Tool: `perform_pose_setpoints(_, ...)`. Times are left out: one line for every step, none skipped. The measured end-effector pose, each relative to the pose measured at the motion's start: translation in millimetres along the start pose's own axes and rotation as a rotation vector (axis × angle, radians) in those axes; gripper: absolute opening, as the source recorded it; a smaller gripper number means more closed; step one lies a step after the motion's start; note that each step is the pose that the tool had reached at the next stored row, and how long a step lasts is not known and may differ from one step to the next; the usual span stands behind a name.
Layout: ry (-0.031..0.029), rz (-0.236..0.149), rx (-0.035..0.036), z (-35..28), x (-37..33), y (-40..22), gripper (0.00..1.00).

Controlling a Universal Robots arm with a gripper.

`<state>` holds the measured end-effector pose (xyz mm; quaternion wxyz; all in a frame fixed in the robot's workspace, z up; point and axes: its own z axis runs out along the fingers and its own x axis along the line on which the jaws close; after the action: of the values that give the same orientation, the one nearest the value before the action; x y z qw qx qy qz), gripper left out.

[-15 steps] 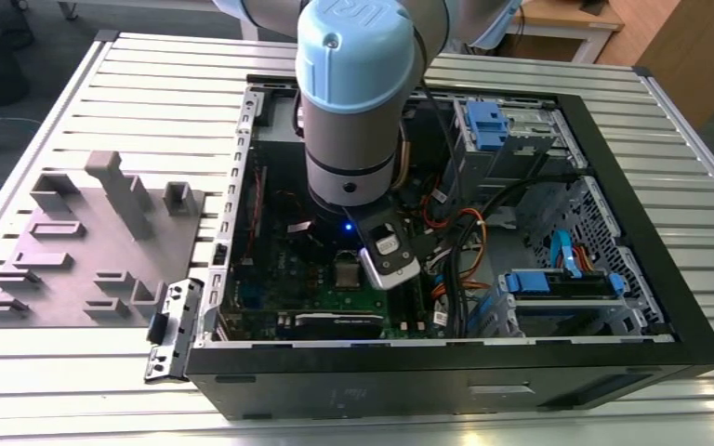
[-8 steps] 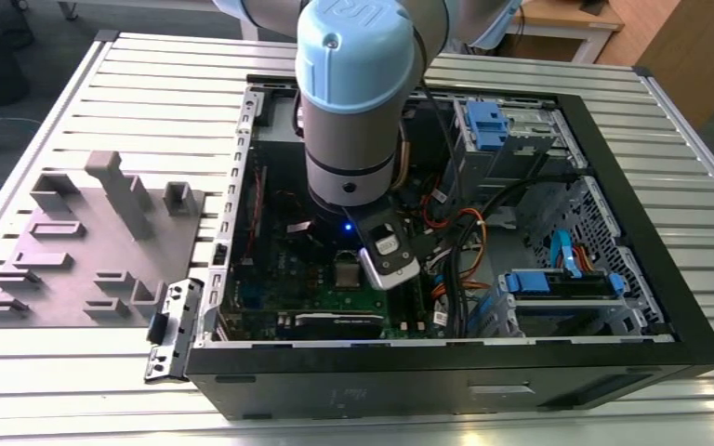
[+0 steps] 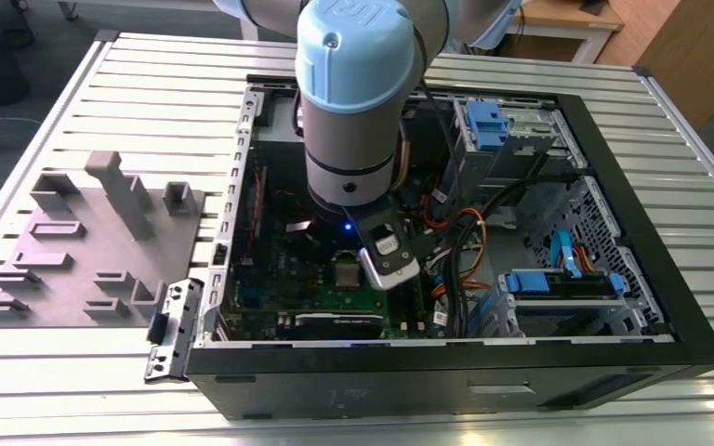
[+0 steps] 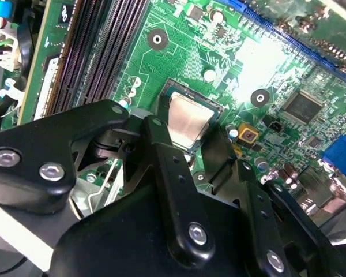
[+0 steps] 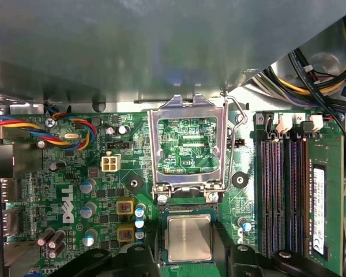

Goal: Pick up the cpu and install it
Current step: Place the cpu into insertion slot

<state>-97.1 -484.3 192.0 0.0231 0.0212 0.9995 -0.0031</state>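
Cpu (image 5: 189, 238) (image 4: 187, 120) is lying flat, silver top up, in the socket on the green circuit board (image 5: 104, 190) in both wrist views. End effector (image 5: 189, 248) is straddling it closely across two opposite edges. Cannot tell whether it is clamping the chip or standing just apart from it. Shiny socket frame (image 5: 187, 144) is standing swung open just beside the cpu, bare board showing through its window. Memory slots (image 5: 282, 190) are running alongside the socket. A bundle of coloured wires (image 5: 63, 128) is lying on the board well apart from them, on the socket's other side. In the exterior view the arm (image 3: 357, 111) is reaching down into the open computer case (image 3: 456, 376), with the end effector low over the board. Case is resting on a slatted metal surface (image 3: 72, 390). A grey moulded tray (image 3: 85, 251) is sitting on that surface to the exterior view's left of the case.
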Motion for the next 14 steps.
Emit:
perform_pose_setpoints(-0.0002,0.000,-0.0002,-1.5,-0.1,0.0,0.50)
perform_pose_setpoints(-0.0002,0.000,-0.0003,-3.6,-0.2,0.0,0.50)
perform_pose_setpoints(-0.0002,0.000,-0.0003,-6.0,-0.3,0.0,0.50)
perform_pose_setpoints(-0.0002,0.000,-0.0004,-8.0,-0.4,0.0,0.50)
perform_pose_setpoints(-0.0002,0.000,-0.0003,-13.7,-0.6,0.0,0.50)
perform_pose_setpoints(-0.0003,0.000,-0.0005,-16.1,-0.8,0.0,0.50)
perform_pose_setpoints(-0.0002,0.000,-0.0004,-18.8,-0.9,0.0,0.50)
perform_pose_setpoints(-0.0002,0.000,-0.0004,-21.7,-1.0,-0.1,0.50)
perform_pose_setpoints(-0.0002,0.000,-0.0004,-24.8,-1.2,-0.1,0.50)
perform_pose_setpoints(-0.0002,0.000,-0.0004,-28.1,-1.3,-0.1,0.50)
perform_pose_setpoints(-0.0002,0.000,-0.0003,-31.6,-1.5,-0.1,0.50)
perform_pose_setpoints(-0.0002,0.000,-0.0003,-34.2,-1.6,-0.2,0.50)
perform_pose_setpoints(-0.0002,0.000,-0.0004,-36.3,-1.7,-0.2,0.50)
perform_pose_setpoints(-0.0002,0.000,-0.0003,-37.6,-1.8,-0.2,0.50)
